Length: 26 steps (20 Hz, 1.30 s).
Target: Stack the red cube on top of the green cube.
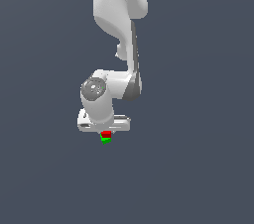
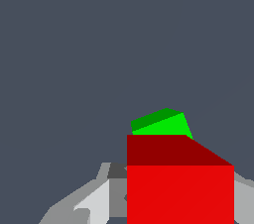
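The claw grasps the red cube above the green cube (offset visible in wrist view only).

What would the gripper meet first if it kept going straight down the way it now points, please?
Most likely the green cube: the gripper points down with the red cube between its fingers, directly above the green one. Whether the cubes already touch is unclear.
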Each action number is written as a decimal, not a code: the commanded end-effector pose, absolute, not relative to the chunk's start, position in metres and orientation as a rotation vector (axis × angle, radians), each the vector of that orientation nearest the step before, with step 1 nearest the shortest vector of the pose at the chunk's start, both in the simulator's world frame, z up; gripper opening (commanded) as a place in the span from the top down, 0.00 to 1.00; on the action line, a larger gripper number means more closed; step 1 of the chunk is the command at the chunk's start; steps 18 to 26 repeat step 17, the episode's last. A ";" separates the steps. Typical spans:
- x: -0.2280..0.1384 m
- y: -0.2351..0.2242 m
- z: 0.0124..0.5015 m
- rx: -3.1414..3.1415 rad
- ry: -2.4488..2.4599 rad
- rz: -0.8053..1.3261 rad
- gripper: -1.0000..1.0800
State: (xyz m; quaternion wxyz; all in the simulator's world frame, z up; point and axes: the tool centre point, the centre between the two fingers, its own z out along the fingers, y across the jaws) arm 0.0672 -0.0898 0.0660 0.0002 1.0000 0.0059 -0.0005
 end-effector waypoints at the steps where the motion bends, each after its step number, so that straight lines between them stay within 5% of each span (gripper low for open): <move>1: 0.072 -0.095 0.064 3.141 0.020 0.000 1.00; 7: 0.076 -0.099 0.062 3.141 0.020 0.000 1.00; 8: 0.076 -0.099 0.062 3.141 0.020 0.000 0.04; 26: 0.076 -0.099 0.062 3.141 0.020 0.000 0.04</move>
